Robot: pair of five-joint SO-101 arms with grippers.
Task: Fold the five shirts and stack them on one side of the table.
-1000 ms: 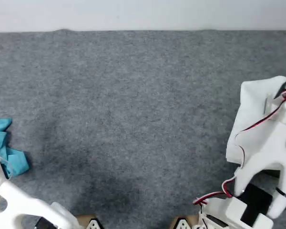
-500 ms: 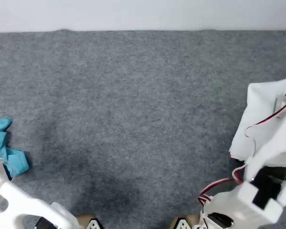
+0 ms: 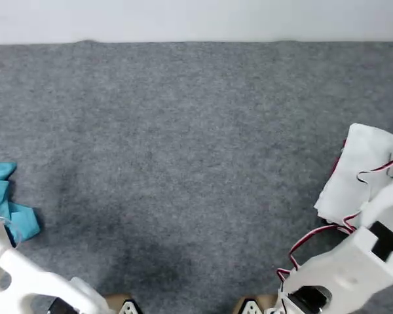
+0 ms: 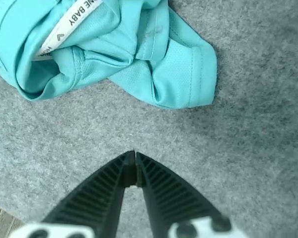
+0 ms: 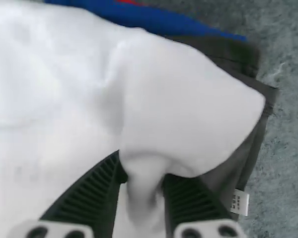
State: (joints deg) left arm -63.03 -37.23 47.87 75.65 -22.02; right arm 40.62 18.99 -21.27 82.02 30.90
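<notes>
White shirt [image 3: 363, 167] lies on top of a pile at the right edge of the grey felt table [image 3: 183, 131]. It lies over a blue shirt [image 5: 154, 17] and a dark shirt [image 5: 238, 52], whose edges peek out beneath it. The right gripper [image 5: 141, 186] is clamped on a bunched fold of the white shirt. Well apart, at the table's left edge, a crumpled teal shirt [image 4: 114, 49] lies near the left gripper [image 4: 135, 163], whose jaws are pressed together tip to tip over the felt.
</notes>
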